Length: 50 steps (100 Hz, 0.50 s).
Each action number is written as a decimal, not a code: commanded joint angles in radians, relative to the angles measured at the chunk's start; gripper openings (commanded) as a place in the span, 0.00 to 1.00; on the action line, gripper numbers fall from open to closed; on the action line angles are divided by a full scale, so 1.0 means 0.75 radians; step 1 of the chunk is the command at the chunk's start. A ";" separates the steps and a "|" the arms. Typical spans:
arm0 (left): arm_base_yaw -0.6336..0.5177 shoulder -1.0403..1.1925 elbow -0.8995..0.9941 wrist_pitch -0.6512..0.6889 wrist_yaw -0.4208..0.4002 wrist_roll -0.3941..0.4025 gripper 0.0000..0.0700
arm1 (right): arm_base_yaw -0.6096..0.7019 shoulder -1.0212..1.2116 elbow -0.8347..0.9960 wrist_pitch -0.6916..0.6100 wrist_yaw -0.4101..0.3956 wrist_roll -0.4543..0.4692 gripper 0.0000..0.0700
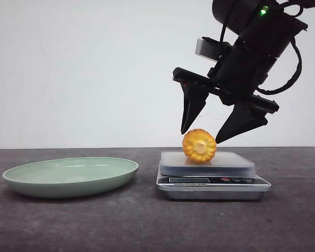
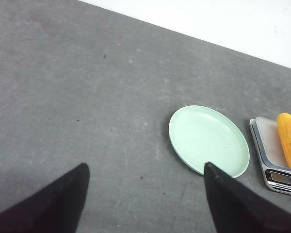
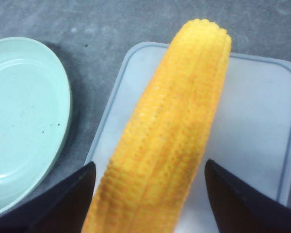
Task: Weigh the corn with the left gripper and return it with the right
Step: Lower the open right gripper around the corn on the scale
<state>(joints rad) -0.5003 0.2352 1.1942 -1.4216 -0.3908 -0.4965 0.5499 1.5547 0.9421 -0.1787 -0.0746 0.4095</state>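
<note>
Corn: the orange-yellow ribbed toy corn cob (image 1: 199, 145) lies on the pale platform of the silver digital kitchen scale (image 1: 213, 181), its pale round end facing the front camera.
Right gripper: the black right gripper (image 1: 203, 136) hangs just above the corn, jaws spread wide, one dark finger (image 3: 63, 204) on each side of the cob and clear of it.
Left gripper: the black left gripper (image 2: 145, 199) is parted and holds nothing, above bare table well away from the scale.
Plate: the shallow pale green round plate (image 1: 71, 176) sits beside the scale, apart from it.
Surface: dark grey matte tabletop (image 1: 147, 226) under the scale.
</note>
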 commanded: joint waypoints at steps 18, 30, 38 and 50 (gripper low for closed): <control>-0.005 -0.001 0.014 -0.025 0.001 0.013 0.62 | 0.012 0.027 0.021 -0.006 0.006 0.026 0.48; -0.005 -0.001 0.014 -0.025 0.001 0.013 0.62 | 0.013 0.027 0.021 -0.052 0.005 0.070 0.48; -0.005 -0.001 0.014 -0.025 0.001 0.013 0.62 | 0.017 0.028 0.021 -0.053 0.005 0.074 0.47; -0.005 -0.001 0.014 -0.025 0.001 0.013 0.62 | 0.032 0.028 0.021 -0.066 0.008 0.078 0.21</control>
<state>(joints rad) -0.5003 0.2352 1.1942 -1.4216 -0.3904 -0.4965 0.5575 1.5570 0.9470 -0.2085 -0.0727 0.4538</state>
